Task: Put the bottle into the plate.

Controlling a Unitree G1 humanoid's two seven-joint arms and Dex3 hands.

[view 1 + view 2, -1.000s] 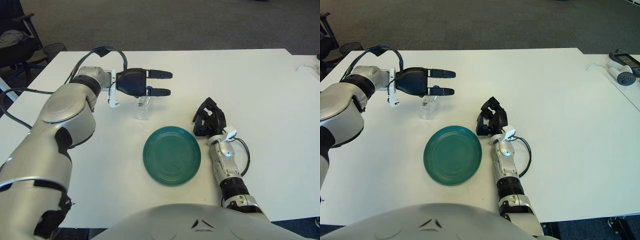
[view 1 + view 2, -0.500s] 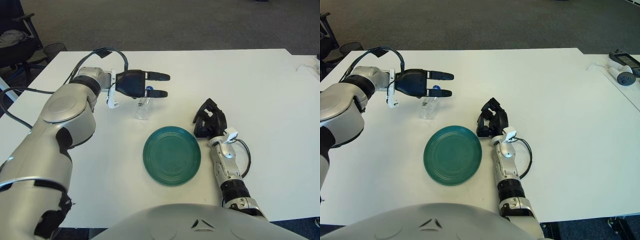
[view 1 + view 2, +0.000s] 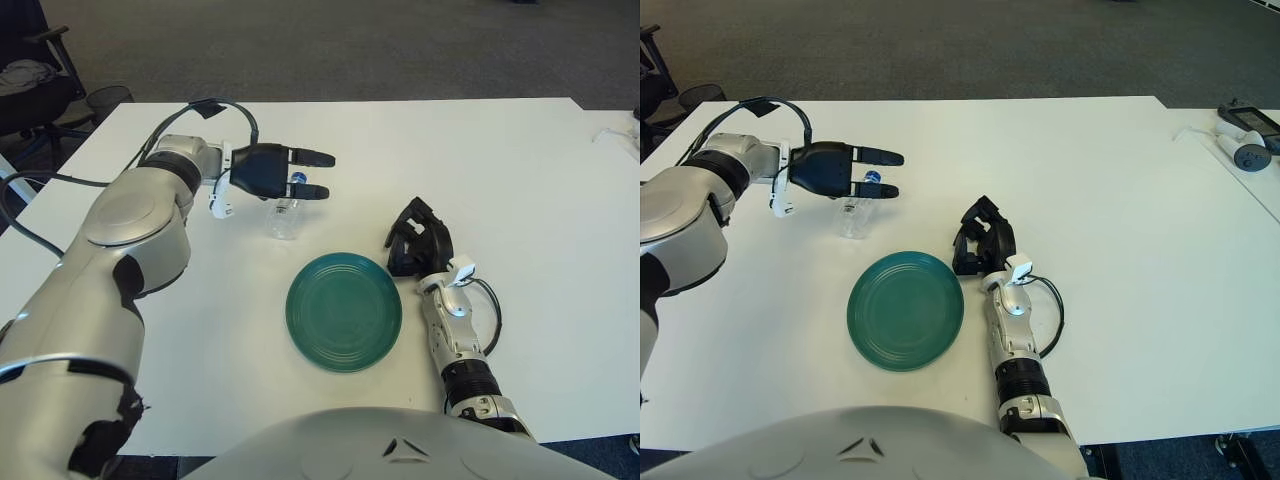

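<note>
A small clear plastic bottle (image 3: 285, 214) with a blue cap lies on its side on the white table, just behind and left of the dark green plate (image 3: 344, 311). My left hand (image 3: 300, 174) is open, fingers stretched out to the right, hovering right at the bottle's top with the blue cap showing between the fingers; it holds nothing. My right hand (image 3: 415, 240) rests on the table to the right of the plate, fingers curled, empty.
A black office chair (image 3: 35, 75) stands off the table's far left corner. A few small devices (image 3: 1243, 135) lie at the far right table edge. The table's front edge is close to my body.
My left hand has drawn back slightly to the left and toward the bottle's top; the blue cap still shows between its fingers. The bottle, plate and right hand have not moved.
</note>
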